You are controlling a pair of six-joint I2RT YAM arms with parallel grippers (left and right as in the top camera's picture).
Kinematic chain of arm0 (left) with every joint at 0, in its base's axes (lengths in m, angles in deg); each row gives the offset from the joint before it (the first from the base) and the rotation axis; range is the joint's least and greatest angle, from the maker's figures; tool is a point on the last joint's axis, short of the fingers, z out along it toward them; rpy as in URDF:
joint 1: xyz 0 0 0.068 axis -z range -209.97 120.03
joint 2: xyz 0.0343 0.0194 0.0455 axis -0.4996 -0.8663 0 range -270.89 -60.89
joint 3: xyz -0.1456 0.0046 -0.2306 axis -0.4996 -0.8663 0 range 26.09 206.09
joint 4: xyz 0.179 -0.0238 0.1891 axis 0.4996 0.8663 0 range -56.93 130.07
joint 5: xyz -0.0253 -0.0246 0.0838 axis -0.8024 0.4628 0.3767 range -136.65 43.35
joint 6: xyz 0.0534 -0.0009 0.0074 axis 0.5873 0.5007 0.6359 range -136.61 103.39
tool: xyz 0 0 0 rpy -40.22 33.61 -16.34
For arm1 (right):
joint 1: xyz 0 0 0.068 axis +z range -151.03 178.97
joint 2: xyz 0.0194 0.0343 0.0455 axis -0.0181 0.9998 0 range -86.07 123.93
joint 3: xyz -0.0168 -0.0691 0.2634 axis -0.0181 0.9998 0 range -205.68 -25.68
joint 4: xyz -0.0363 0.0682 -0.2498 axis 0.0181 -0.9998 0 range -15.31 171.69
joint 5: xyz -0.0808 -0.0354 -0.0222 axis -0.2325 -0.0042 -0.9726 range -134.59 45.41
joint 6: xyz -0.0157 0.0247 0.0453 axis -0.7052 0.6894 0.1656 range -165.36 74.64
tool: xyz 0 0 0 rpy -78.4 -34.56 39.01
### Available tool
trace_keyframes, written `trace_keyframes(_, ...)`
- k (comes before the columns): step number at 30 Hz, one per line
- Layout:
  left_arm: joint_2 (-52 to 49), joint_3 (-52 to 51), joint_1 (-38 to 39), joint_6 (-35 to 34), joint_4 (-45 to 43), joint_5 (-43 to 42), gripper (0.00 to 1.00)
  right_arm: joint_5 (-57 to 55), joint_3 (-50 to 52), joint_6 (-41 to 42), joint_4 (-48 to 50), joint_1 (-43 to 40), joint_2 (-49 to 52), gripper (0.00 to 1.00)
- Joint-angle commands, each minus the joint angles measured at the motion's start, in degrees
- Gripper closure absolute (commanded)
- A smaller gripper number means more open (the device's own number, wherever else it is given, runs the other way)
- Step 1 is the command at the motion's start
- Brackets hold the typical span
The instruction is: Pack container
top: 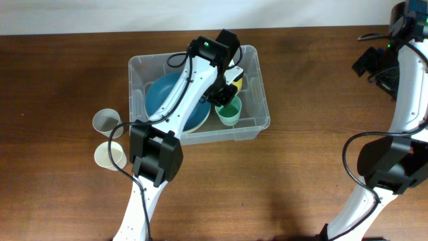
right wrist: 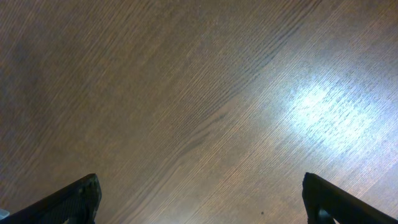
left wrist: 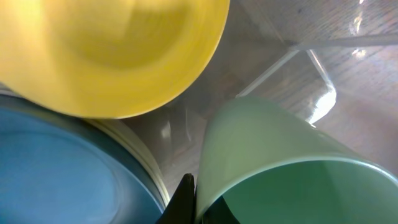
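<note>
The clear container (top: 255, 124) stands at the table's middle. Inside it lie a blue plate (top: 164, 100), a yellow bowl (top: 238, 83) and a green cup (top: 229, 114). My left gripper (top: 225, 98) reaches down into the container's right half. In the left wrist view the left gripper (left wrist: 198, 206) is shut on the green cup (left wrist: 280, 168), one finger outside its rim and one inside. The yellow bowl (left wrist: 106, 56) and blue plate (left wrist: 56, 168) lie just beyond. My right gripper (right wrist: 202, 205) hangs open over bare wood at the far right, holding nothing.
Outside the container, to its left, stand a grey cup (top: 105, 120) and a cream cup (top: 109, 155). The container's clear wall (left wrist: 298, 56) rises close in front of the green cup. The right arm (top: 409, 100) stands along the table's right edge.
</note>
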State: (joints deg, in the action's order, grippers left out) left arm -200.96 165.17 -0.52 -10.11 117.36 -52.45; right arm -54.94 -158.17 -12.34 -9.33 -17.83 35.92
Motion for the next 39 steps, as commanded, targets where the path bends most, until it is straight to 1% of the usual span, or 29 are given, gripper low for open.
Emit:
trace_keyframes(1,0.1,-1.5,-0.3,-0.9,-1.0,1.0,0.99,-0.1,0.2,0.5,0.0,-0.1,0.3,0.01)
trace_keyframes(7,0.1,-4.3,-0.3,-1.3,-3.5,1.4,0.99,-0.1,0.2,0.5,0.0,0.0,0.3,0.01)
trace_keyframes(9,0.1,-4.3,-0.3,-1.3,-3.8,1.5,0.99,-0.1,0.2,0.5,0.0,0.0,0.3,0.01)
trace_keyframes(12,0.1,-4.3,-0.3,-3.0,-4.0,4.3,0.99,-0.1,0.2,0.5,0.0,0.0,0.3,0.01)
trace_keyframes(18,0.1,-4.3,-0.3,-3.0,-3.9,4.3,0.99,-0.1,0.2,0.5,0.0,0.0,0.3,0.01)
trace_keyframes(20,0.1,-4.3,-0.3,-3.0,-3.9,4.3,0.92,-0.1,0.2,0.5,0.0,-0.1,0.3,0.01)
trace_keyframes(21,0.1,-4.3,-0.3,-3.0,-3.9,4.3,0.87,-0.1,0.2,0.5,0.0,0.0,0.3,0.01)
trace_keyframes(23,0.1,-4.3,-0.2,-3.0,-3.9,4.3,0.73,-0.1,0.2,0.5,0.0,-0.1,0.3,0.01)
trace_keyframes(26,0.1,-4.3,-0.2,-3.0,-4.0,4.3,0.62,-0.1,0.2,0.5,0.0,0.0,0.3,0.01)
trace_keyframes(30,0.2,-4.2,-0.2,-3.0,-4.0,4.1,0.61,-0.1,0.2,0.5,0.0,-0.1,0.3,0.01)
trace_keyframes(33,0.2,-2.3,-0.3,-3.0,-3.9,3.7,0.60,-0.2,0.2,0.5,0.0,0.0,0.3,0.01)
trace_keyframes(39,0.4,9.2,-0.3,-3.0,-0.8,3.7,0.56,-0.1,0.2,0.5,0.0,0.0,0.3,0.01)
